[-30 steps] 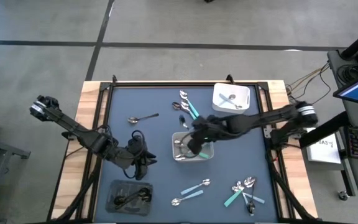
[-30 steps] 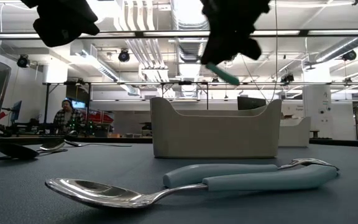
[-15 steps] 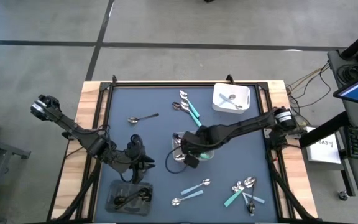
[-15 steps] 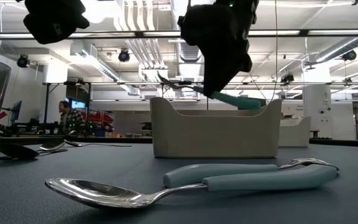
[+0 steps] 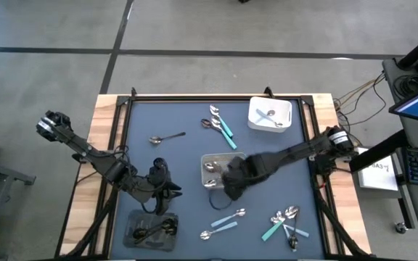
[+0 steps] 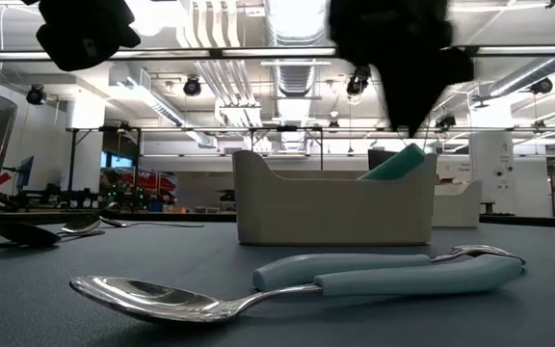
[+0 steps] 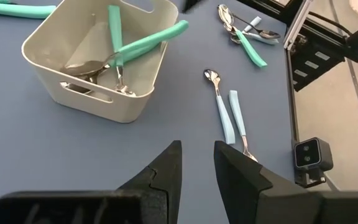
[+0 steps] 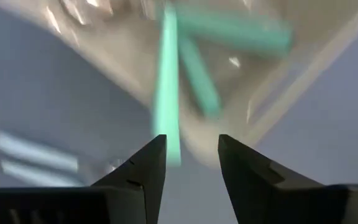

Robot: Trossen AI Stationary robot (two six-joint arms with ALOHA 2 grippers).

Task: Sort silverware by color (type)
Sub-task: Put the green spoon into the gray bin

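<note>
A grey tray (image 5: 216, 155) at the table's middle holds several teal-handled silverware pieces. One of them (image 7: 154, 38) lies in it slanting, its handle end (image 6: 398, 162) sticking up over the rim. My right gripper (image 5: 235, 185) hangs open just above the tray's near right corner, pointing down, with nothing between its fingers (image 8: 191, 162). My left gripper (image 5: 162, 187) waits open over the table left of the tray, its fingers (image 7: 197, 165) bare. The dark tray (image 5: 151, 229) at the near left holds black pieces.
A white tray (image 5: 270, 114) with a spoon stands at the far right. Loose on the mat lie a metal spoon (image 5: 167, 137), teal-handled pieces (image 5: 220, 125), two pale-blue-handled pieces (image 5: 225, 220) and a mixed heap (image 5: 285, 223) at the near right.
My right gripper has carried a teal-handled piece over the grey tray, gone toward the table's near edge and then right, tipped to point down, and let go. The piece has fallen into the tray and now leans with its handle on the rim.
</note>
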